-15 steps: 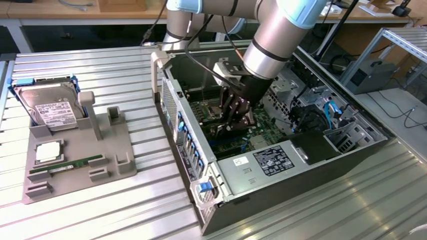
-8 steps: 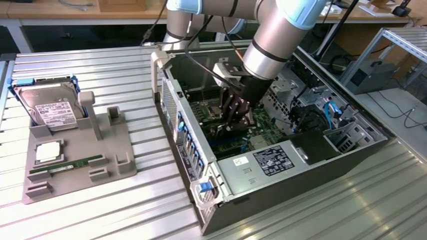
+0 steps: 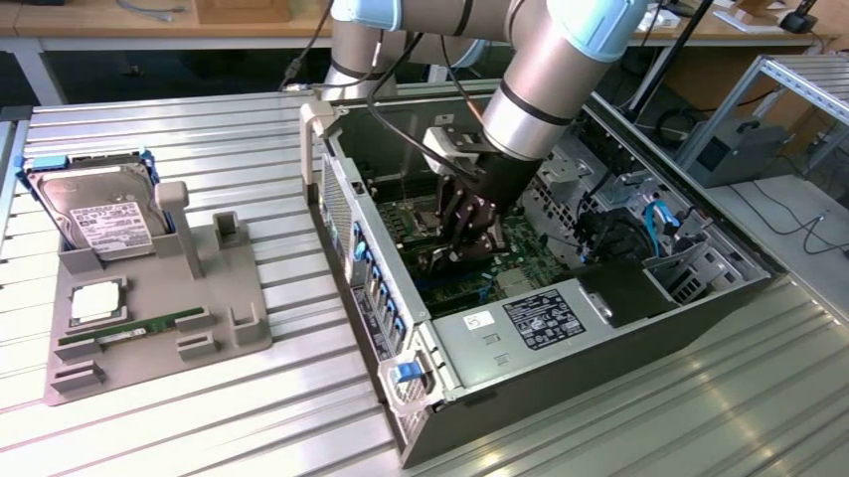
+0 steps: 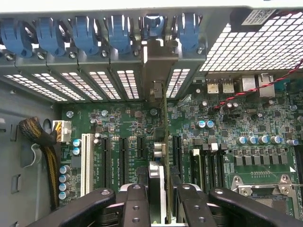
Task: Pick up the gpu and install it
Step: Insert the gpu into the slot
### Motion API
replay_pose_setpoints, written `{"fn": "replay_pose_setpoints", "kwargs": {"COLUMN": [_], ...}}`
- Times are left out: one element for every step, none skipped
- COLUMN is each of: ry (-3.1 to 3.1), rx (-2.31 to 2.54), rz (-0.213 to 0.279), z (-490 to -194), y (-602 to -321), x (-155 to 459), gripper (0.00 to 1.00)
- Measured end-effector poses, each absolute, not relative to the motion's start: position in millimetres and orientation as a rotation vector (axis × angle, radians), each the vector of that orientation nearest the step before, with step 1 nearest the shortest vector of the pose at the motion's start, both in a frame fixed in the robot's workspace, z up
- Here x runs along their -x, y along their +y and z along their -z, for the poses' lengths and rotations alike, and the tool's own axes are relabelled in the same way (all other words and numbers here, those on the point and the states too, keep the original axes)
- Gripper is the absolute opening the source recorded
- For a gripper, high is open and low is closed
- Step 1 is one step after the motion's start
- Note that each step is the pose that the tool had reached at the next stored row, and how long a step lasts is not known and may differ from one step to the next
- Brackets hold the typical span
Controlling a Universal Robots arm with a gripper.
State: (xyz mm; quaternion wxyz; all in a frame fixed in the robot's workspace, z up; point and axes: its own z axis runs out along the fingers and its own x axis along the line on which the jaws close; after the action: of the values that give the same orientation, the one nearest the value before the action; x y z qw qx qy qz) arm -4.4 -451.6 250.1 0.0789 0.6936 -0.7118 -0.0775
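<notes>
Inside the open computer case [image 3: 398,298], above the motherboard [image 4: 128,127], my gripper [image 4: 158,189] clasps the gpu [image 4: 158,156] edge-on; no lettering readable.

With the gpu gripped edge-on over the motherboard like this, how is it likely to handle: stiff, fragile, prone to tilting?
The gpu looks like a thin rigid board, so probably stiff. Standing on edge between the gripper fingers, it may tilt if pushed sideways. Its metal bracket near the case's rear slots suggests it could snag, and the board's edge is likely fragile.

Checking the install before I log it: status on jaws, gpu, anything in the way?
Gripper inside the open computer case, jaws closed on the gpu. Card stands on edge over the motherboard, bracket at the rear slots. Nothing in the way.
</notes>
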Motion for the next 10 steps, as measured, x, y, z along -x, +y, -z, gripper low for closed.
{"fn": "replay_pose_setpoints", "kwargs": {"ry": [-2.13,-2.13,-2.13,-2.13,-2.13,-2.13,-2.132,-2.132,-2.133,-2.133], "rx": [-2.076,-2.076,-2.076,-2.076,-2.076,-2.076,-2.077,-2.078,-2.078,-2.079], "rz": [0.232,0.232,0.232,0.232,0.232,0.231,0.23,0.229,0.228,0.226], "z": [-250.0,-250.0,-250.0,-250.0,-250.0,-250.9,-252.8,-255.0,-257.6,-259.7], "y": [-451.6,-451.6,-451.6,-451.6,-451.6,-451.7,-451.6,-451.1,-450.3,-450.0], "x": [4.4,4.4,4.4,4.4,4.5,5.2,6.3,7.1,7.7,8.6], "gripper": [0.29,0.35,0.35,0.42,0.42,0.42,0.42,0.42,0.42,0.4]}}
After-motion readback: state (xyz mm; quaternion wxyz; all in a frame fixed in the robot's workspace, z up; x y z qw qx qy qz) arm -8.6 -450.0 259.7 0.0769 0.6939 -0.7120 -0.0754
